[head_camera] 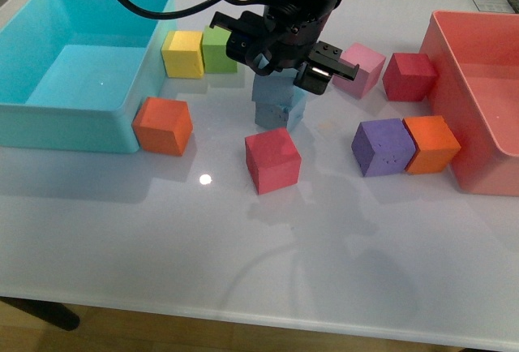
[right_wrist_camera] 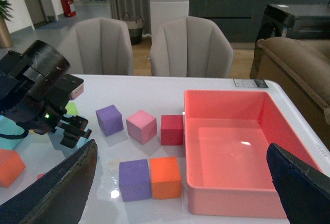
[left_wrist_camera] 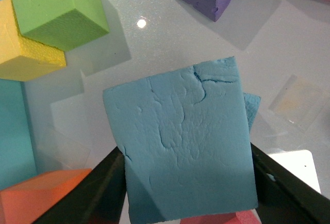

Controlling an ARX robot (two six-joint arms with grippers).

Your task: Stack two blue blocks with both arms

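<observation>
Clamping the upper blue block point(head_camera: 270, 86) by two opposite side faces with the left tool point(head_camera: 280, 64), black fingers point(left_wrist_camera: 98, 188) clenched against the foam. Rests, by the look of the front view, on the lower blue block point(head_camera: 282, 113) at mid-table, slightly askew, with one corner of that lower cube peeking past its edge in the left wrist view. Stands just beyond a red cube point(head_camera: 272, 160), right of the yellow cube point(head_camera: 183, 53), the green cube point(head_camera: 217, 48) and the turquoise bin point(head_camera: 49, 113), on the white table point(head_camera: 243, 255). Shows a wrinkled, dented top face with a crack near one corner: judged soft, light foam, matte enough not to slip, yet easy to squash or tip under a hard pinch. Best taken on flat opposite sides, squarely and gently, clear of the cracked corner. Leaving the right tool point(right_wrist_camera: 181, 149) released and empty, fingers spread wide, looking down on the pink bin point(right_wrist_camera: 227, 97) at the right.
</observation>
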